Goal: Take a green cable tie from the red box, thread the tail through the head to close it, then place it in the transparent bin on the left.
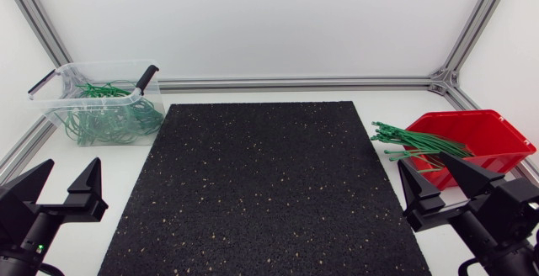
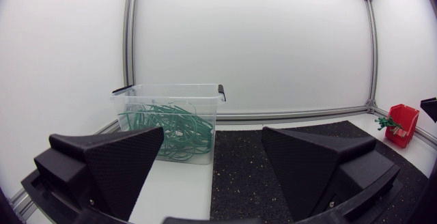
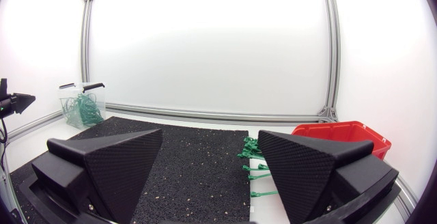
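Observation:
A red box [image 1: 477, 140] stands at the table's right, with a bundle of straight green cable ties [image 1: 413, 144] sticking out of it toward the mat. In the right wrist view the red box [image 3: 341, 136] and the ties [image 3: 253, 154] lie ahead of my right gripper. My right gripper [image 1: 439, 182] rests open and empty just in front of the box. The transparent bin [image 1: 97, 101] at the back left holds several looped green ties [image 1: 108, 118]; the bin [image 2: 171, 120] lies ahead of my left gripper. My left gripper [image 1: 61, 185] stands open and empty at the near left.
A black speckled mat [image 1: 265, 188] covers the table's middle. Aluminium frame rails [image 1: 295, 83] run along the back edge and the sides. The bin has black handles [image 1: 146, 77].

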### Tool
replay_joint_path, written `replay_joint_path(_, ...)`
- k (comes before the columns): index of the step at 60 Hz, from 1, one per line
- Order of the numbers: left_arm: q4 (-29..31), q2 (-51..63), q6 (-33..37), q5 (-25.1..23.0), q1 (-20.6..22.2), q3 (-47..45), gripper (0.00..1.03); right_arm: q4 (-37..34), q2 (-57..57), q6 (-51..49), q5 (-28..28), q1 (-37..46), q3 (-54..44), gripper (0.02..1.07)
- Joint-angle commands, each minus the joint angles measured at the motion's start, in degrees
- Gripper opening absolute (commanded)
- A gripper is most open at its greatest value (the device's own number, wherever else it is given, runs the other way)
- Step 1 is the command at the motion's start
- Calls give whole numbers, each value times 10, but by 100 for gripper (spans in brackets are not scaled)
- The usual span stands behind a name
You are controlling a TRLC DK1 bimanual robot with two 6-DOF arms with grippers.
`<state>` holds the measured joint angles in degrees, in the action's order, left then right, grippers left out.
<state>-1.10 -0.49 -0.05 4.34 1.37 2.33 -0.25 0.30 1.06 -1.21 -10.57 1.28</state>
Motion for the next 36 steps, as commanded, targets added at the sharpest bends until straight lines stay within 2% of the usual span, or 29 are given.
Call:
replay_joint_path(1, 8, -2, -8, -3, 2, -23, 100, -2, -6, 6, 5, -2, -13, 104)
replay_joint_path(22, 8, -2, -8, -3, 1, -23, 100, 5, -6, 2, 5, -2, -11, 104)
replay_joint_path(36, 8, -2, -8, -4, 3, -23, 100, -10, 0, -4, 5, 13, 45, 104)
